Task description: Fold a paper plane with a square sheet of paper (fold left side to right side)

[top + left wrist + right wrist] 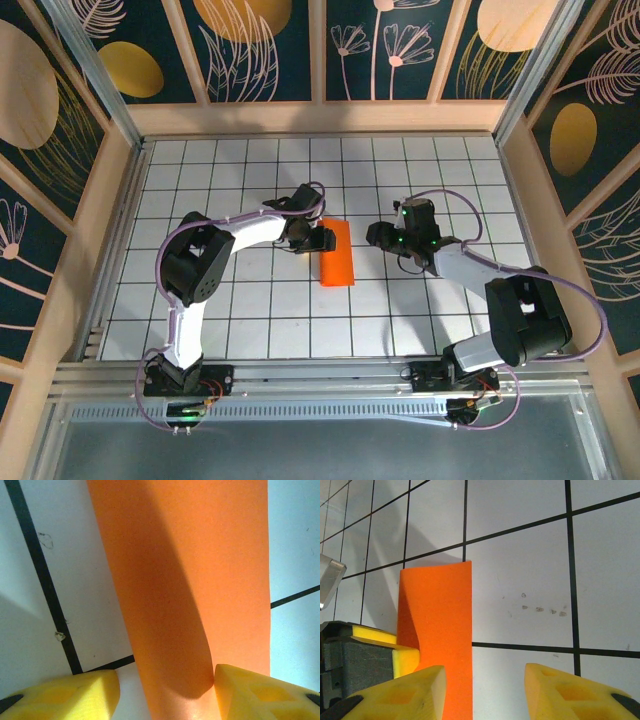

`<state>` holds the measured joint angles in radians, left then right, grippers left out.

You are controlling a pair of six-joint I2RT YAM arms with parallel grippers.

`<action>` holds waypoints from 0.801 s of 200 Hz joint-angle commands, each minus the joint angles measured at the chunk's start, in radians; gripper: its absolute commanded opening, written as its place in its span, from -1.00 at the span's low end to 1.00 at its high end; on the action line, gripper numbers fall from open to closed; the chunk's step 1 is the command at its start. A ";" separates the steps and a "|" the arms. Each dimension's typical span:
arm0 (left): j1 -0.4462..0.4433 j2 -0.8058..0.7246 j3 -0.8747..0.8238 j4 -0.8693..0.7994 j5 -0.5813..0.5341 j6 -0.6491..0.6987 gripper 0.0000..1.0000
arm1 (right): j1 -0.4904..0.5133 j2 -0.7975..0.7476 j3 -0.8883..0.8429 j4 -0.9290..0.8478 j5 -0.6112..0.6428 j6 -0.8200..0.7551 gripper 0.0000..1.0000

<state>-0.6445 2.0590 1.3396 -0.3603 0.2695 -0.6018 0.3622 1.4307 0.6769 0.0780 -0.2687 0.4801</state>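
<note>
Orange paper (336, 254), folded to a strip on gridded tabletop (250, 320), left jaws spread astride its edge, right jaws spread beside it

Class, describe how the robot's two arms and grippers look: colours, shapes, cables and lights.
The left arm and right arm share white tubular links, chunky black joint housings and thin lilac cables looping alongside; small green lights glow on them. The left gripper and right gripper have blocky yellow fingers.
</note>
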 commanded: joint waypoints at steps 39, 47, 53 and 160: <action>-0.031 0.186 -0.053 0.103 -0.049 0.028 0.13 | 0.006 0.064 0.001 0.077 -0.154 0.031 -0.33; -0.032 0.186 -0.053 0.103 -0.050 0.028 0.14 | 0.015 0.080 -0.003 0.108 -0.180 0.048 -0.41; -0.031 0.185 -0.054 0.103 -0.050 0.026 0.14 | 0.022 0.094 -0.005 0.129 -0.200 0.062 -0.49; -0.032 0.181 -0.059 0.107 -0.052 0.023 0.14 | 0.100 0.355 0.063 0.227 -0.276 0.120 -1.00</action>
<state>-0.6483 2.0598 1.3418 -0.3637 0.2600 -0.6022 0.4561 1.7638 0.7193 0.2935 -0.5442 0.5911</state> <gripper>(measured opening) 0.567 0.052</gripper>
